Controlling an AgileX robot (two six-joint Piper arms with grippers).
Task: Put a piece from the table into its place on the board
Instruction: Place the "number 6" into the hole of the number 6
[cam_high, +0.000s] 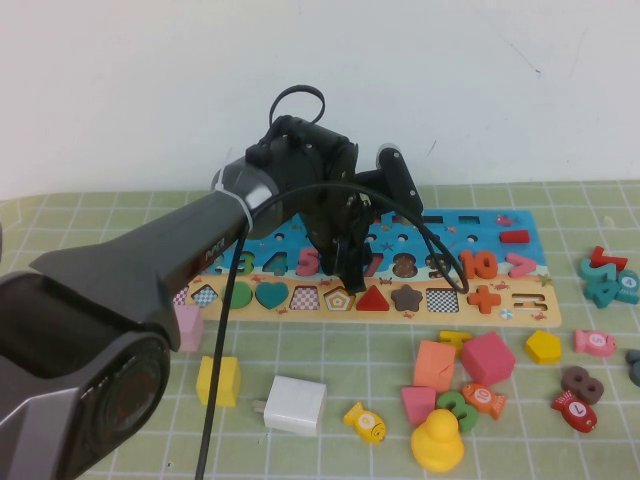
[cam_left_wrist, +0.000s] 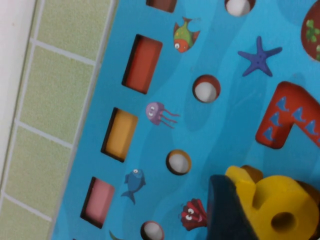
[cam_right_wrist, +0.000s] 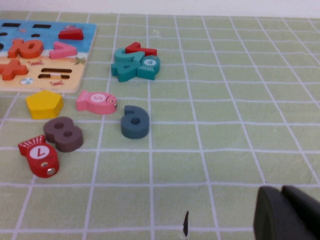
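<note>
**Item: yellow 6, held over the number row, not yet seated**

- **Left gripper** (cam_high: 345, 262): over the middle of the board, toward the far edge of the worktop. Closed on the yellow 6 (cam_left_wrist: 272, 202); one dark finger (cam_left_wrist: 227, 210) lies against the piece's side in the left wrist view.
- **Yellow 6**: hangs just above the blue surface, beside the red 7 (cam_left_wrist: 282, 117). Its own slot is hidden under gripper and piece.
- **Board** (cam_high: 520, 300): long, blue with numbers along it and a tan strip of shapes on the near side; lies across the far half of the worktop.
- **Right gripper** (cam_right_wrist: 285, 215): high over bare mat near the right edge, well apart from the board. It is closed and empty.
- **Loose pieces**: a dark-blue 6 (cam_right_wrist: 135, 121), a brown 8 (cam_right_wrist: 63, 133) and a red fish (cam_right_wrist: 39, 155) lie toward the right edge.

**Handling note (judgement):** square the 6 with its neighbours before lowering, keep it level, and come straight down. Release only once it sits flush, since a tilted piece could ride up on the 7 or the slot rim.
</note>
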